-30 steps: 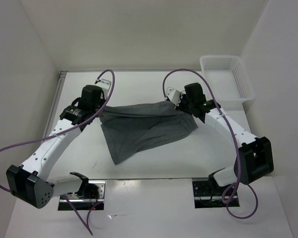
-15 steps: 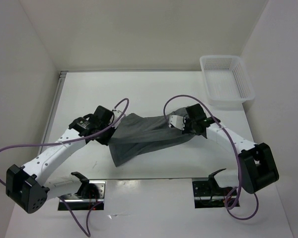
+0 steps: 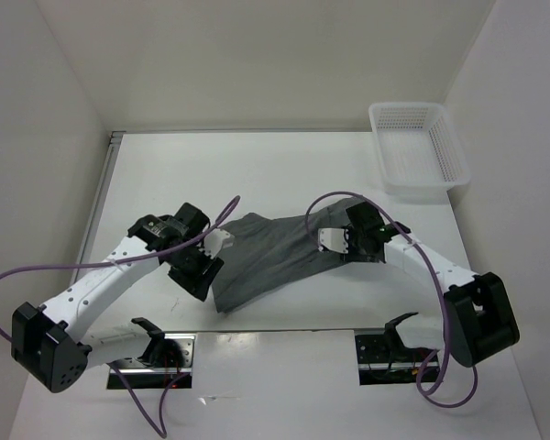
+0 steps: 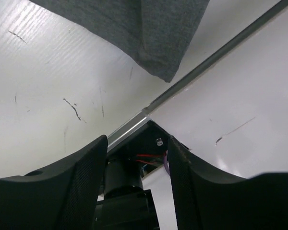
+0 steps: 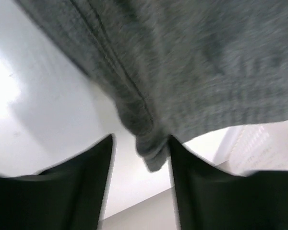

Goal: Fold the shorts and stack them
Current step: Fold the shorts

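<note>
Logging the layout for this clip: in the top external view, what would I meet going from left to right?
Left gripper → plain medium-grey soft fabric shorts → right gripper → white mesh plastic basket.

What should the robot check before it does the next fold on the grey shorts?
1. Left gripper open, nothing between its fingers: ok.
2. Right gripper open: ok.
3. Right gripper free of cloth: not ok, a fold of the shorts sits between its fingers.
4. Shorts wholly on the table: ok, the near corner stops short of the metal strip.
5. Shorts lying neat: not ok, the edges are crooked and bunched.
6. Basket away from both arms: ok.
</note>
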`<state>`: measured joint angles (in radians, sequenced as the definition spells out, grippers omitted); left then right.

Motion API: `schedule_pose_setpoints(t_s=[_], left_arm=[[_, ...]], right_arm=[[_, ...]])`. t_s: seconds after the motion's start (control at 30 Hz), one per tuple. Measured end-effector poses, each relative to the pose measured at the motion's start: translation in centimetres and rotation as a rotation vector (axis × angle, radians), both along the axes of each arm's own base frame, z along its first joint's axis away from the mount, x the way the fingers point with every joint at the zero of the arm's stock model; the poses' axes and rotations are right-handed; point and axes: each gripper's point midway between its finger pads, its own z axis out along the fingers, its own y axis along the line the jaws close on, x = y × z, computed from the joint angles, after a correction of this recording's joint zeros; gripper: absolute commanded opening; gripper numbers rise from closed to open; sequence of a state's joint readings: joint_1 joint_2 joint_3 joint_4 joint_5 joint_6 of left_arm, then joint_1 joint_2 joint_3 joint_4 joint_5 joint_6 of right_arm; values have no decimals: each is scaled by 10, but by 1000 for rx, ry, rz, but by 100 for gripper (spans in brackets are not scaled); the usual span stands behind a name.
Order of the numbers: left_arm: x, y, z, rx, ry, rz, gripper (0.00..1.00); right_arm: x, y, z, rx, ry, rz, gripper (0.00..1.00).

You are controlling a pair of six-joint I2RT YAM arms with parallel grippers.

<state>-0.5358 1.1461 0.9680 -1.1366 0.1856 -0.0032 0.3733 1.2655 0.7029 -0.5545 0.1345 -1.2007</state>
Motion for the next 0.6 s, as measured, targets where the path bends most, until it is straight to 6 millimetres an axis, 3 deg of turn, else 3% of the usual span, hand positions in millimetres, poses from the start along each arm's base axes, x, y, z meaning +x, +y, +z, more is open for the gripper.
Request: schedule_pose_setpoints(t_s=[0.07,0.13,0.27,0.37,0.43,0.5,0.6], left_arm=[[3,0,-2,1,-13,2,61],[18,2,-7,16,-73,22,60],[76,20,-18,57,-195,173,64],[123,32,-28,78,-208,281,64],[152,36,-37,81,-218,323,65],[172,36,-47,80,-222,337,67],[184,33,-65,87,-201,336,68]], right_arm=[[-7,-3,1,-6,19,-2,64],[-9,0,11,16,21,1,65],[9,25,73,164,-98,28,65],[20,43,116,289,-215,36,56],[22,51,118,332,-219,31,49],[26,58,105,349,-188,23,36],[24,60,56,312,-74,7,27]])
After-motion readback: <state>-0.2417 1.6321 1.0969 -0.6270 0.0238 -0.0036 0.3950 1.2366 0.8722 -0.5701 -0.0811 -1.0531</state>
